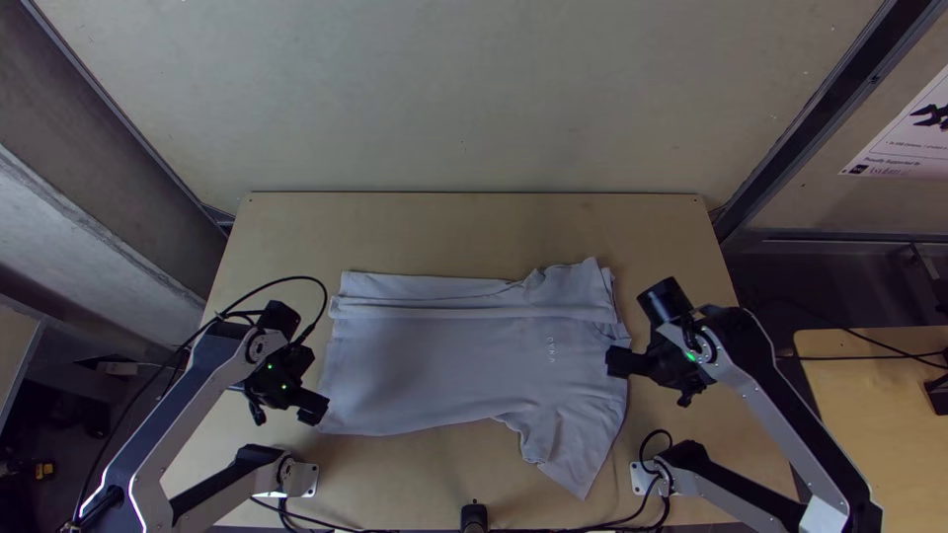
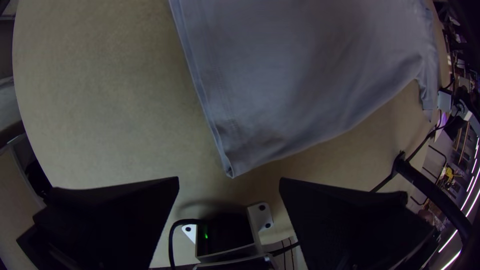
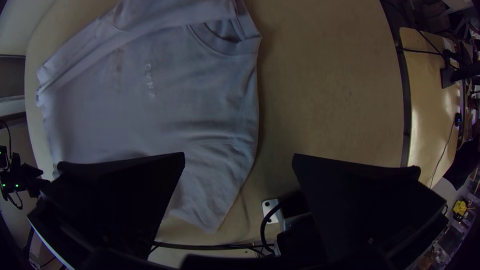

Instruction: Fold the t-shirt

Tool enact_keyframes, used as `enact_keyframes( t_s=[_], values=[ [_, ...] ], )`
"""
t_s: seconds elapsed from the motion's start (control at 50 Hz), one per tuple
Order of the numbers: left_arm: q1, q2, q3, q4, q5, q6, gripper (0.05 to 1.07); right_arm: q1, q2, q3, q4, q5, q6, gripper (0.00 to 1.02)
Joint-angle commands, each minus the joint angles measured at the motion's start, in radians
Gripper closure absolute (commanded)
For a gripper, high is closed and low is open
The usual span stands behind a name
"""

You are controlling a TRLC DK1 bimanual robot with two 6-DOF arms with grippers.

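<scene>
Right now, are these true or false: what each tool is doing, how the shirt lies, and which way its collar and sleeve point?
1. The left tool grips the hem. False: it stands open near the hem's corner.
2. The collar is toward the right arm. True.
3. The t-shirt is bunched up. False: mostly flat, far side folded over.
4. A sleeve points toward the table's near edge. True.
5. The right tool is open. True.
</scene>
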Motion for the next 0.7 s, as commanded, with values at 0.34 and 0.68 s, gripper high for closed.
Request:
enact_keyframes(
  t_s=[0.34,0.68],
  values=[
    [-0.134,0.194,-0.052,0.061,-0.064,-0.050,0.25,0.049,0.018,-0.131,0.031,-0.024,0.030,0.04],
    [-0.257,0.325,-0.057,0.090,-0.060,-0.099,0.64,0.068,0.019,-0.211,0.056,-0.031,0.024,0.03]
  ],
)
